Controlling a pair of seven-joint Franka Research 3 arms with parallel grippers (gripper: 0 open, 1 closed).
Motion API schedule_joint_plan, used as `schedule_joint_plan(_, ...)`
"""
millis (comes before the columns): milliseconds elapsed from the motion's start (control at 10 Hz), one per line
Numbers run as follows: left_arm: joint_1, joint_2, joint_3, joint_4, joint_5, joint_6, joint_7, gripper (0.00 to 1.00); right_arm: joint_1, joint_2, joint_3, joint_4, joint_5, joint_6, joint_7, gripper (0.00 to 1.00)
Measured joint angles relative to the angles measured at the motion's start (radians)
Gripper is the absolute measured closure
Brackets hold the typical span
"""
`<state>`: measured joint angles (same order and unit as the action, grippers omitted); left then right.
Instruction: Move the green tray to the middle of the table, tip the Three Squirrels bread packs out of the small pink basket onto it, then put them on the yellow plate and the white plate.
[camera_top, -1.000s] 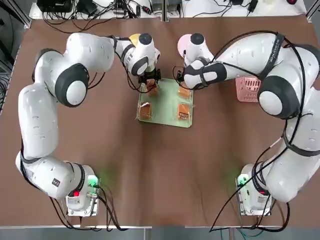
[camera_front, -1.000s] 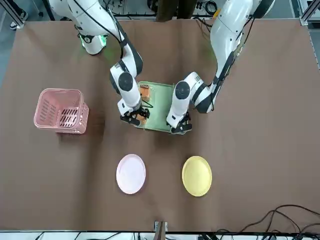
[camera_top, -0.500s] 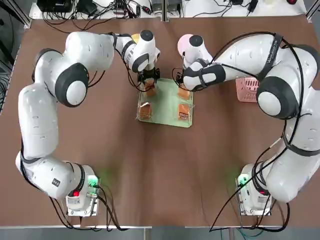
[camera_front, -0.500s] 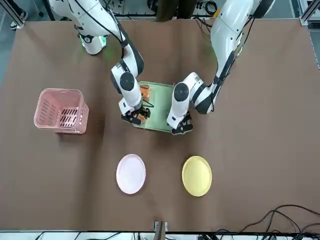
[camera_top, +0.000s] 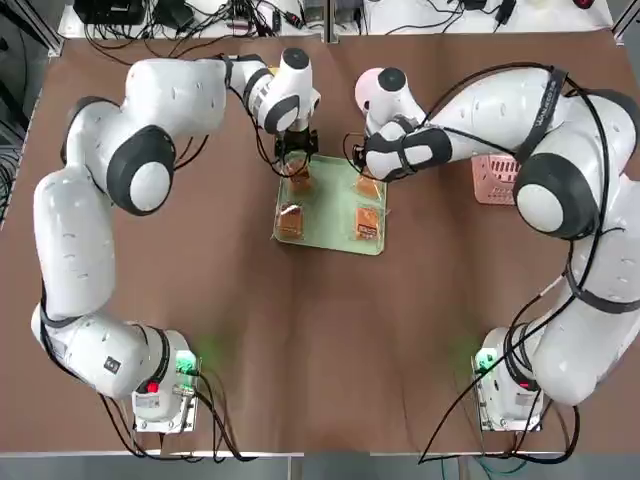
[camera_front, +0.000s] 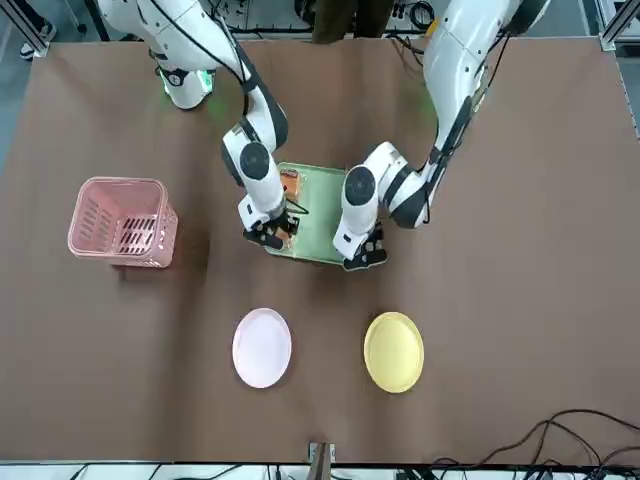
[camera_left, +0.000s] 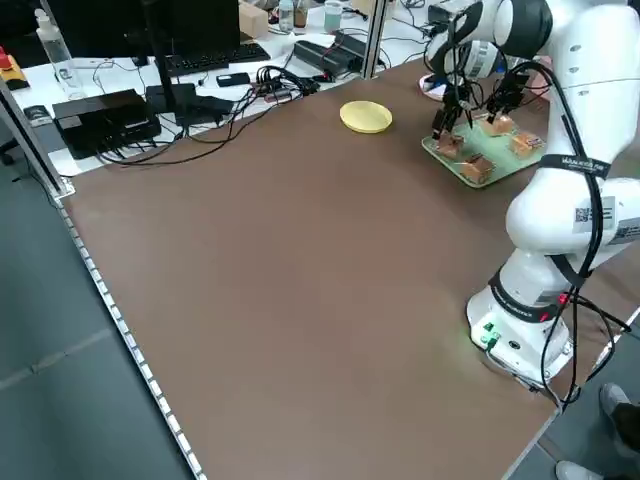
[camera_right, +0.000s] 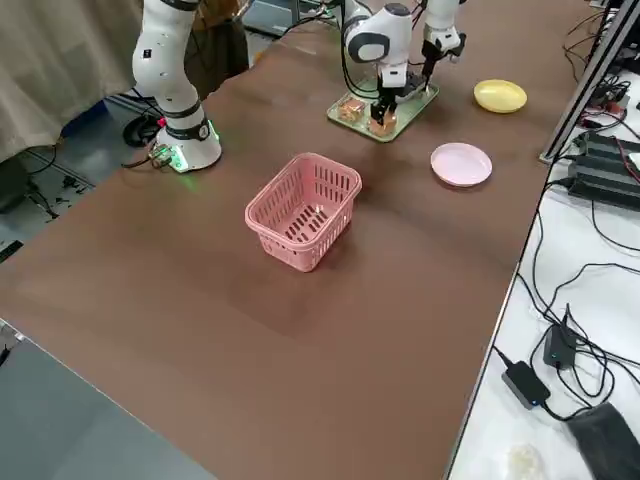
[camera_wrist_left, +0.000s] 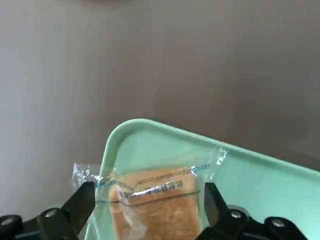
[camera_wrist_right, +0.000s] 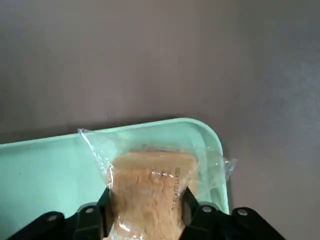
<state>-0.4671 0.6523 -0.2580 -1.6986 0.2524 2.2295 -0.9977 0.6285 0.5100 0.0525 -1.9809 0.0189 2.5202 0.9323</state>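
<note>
**Both grippers down on the far packs of the tray**

The green tray (camera_top: 332, 207) sits in the middle of the table (camera_top: 320, 340), and four Three Squirrels bread packs (camera_top: 291, 220) lie on it, two on its far side and two nearer my bases. The small pink basket (camera_front: 122, 222) stands upright and looks empty, off to my right, so I judge the tipping done and the plating as the step in hand.

My left gripper (camera_top: 298, 160) is over the far left corner of the tray. In its wrist view its fingers (camera_wrist_left: 80, 205) stand wide apart on either side of the pack there (camera_wrist_left: 152, 200), not touching the bread, so nothing is gripped yet. That pack lies against the tray's rim, with its wrapper spilling over the edge.

My right gripper (camera_top: 368, 180) is at the far right corner. Its fingers (camera_wrist_right: 102, 207) press against both sides of that pack (camera_wrist_right: 147, 192), so I take it as clamped on the pack, which rests on the tray, not lifted.

The yellow plate (camera_front: 393, 351) lies beyond the tray on my left side and the white plate (camera_front: 261, 347) beyond it on my right; both are bare. Each arm works the pack nearest its own plate, which should keep the two from crossing.
</note>
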Motion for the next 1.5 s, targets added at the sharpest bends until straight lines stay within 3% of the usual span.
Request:
schedule_joint_plan(100, -0.001, -0.007, -0.002, 0.001, 0.000, -0.013, 0.000, 0.03, 0.000, -0.001, 0.000, 0.001, 0.000, 0.000, 0.000, 0.51)
schedule_joint_plan(900, -0.019, 0.006, -0.008, -0.016, 0.000, -0.030, -0.062, 0.00, -0.009, -0.001, -0.017, 0.029, 0.000, -0.014, 0.000, 0.51)
schedule_joint_plan(1300, -0.032, 0.019, -0.009, -0.020, 0.000, -0.028, -0.063, 0.00, -0.046, 0.000, -0.024, 0.148, 0.000, -0.165, -0.002, 0.51)
schedule_joint_plan(1500, -0.032, 0.027, -0.009, -0.020, 0.000, -0.014, -0.063, 0.00, -0.070, 0.000, -0.024, 0.183, -0.001, -0.187, -0.016, 0.51)
